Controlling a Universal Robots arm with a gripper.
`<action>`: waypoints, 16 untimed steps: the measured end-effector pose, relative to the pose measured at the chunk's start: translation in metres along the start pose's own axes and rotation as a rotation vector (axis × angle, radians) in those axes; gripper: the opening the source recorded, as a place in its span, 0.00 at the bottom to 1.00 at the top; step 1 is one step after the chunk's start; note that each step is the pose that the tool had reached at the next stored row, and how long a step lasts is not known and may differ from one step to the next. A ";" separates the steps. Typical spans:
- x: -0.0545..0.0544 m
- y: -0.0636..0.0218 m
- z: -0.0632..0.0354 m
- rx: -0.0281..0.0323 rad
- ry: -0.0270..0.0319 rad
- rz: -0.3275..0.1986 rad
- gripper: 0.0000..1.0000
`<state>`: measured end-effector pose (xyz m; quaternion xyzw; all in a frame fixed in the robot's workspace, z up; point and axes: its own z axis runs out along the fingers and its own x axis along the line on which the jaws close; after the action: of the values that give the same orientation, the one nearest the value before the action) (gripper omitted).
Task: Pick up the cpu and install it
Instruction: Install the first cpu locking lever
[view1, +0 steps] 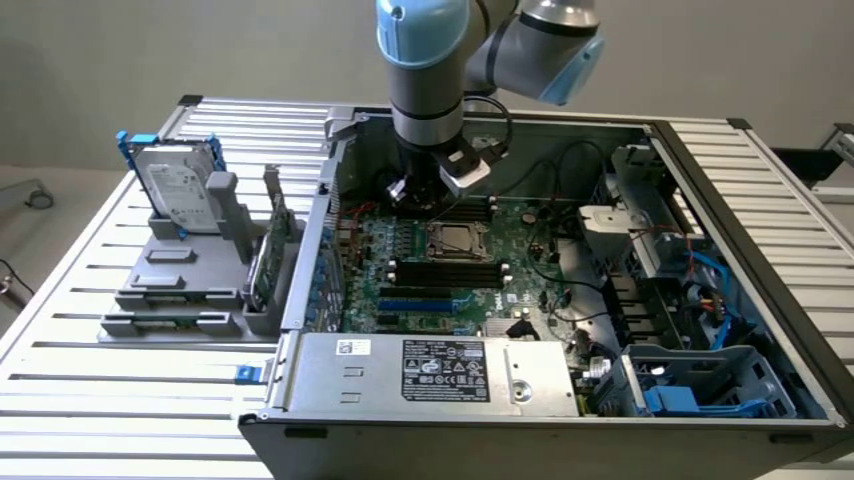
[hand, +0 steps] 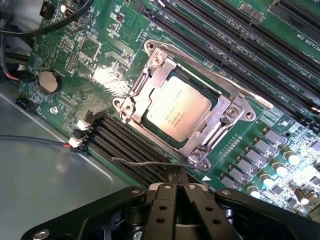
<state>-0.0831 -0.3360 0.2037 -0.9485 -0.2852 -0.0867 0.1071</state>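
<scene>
Inside the open computer case (view1: 534, 445), over the green motherboard (view1: 400, 245), the gripper (hand: 177, 176) hangs clenched. Its fingers are pressed together with nothing between them. In the exterior view, taking twelve o'clock as away from the camera, it is at about eleven o'clock of the cpu (view1: 454, 240) and close to it.

The cpu lies flat in its socket, pale metal top upward, with the steel socket frame (hand: 225, 117) lying over its edges. The power supply (view1: 427, 370) is at six o'clock of the cpu, and the hard drive (view1: 174, 180) stands outside the case at about nine o'clock, well apart.

In the wrist view the fingertips are just beside the thin lever (hand: 142, 162) that runs along the near edge of the socket, next to the black memory slots (hand: 112, 135). I cannot tell whether they touch it, or whether the lever is latched.

By my reading the picking and placing are done, and the step in hand is the close of the install, around the frame and its lever. Any move from here calls for a small, well-aimed motion. The wire is thin and springy, so a shut fingertip could slip off it. The slots and small board parts crowd the socket, so a wide sweep risks striking them.
</scene>
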 end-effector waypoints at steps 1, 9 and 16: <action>0.000 -0.0001 0.0000 0.0000 0.0000 0.000 0.11; 0.000 0.0001 0.0023 -0.0013 0.0009 0.006 0.11; 0.000 0.0015 0.0062 -0.0024 0.0017 0.011 0.11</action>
<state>-0.0814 -0.3354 0.1976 -0.9501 -0.2799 -0.0873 0.1067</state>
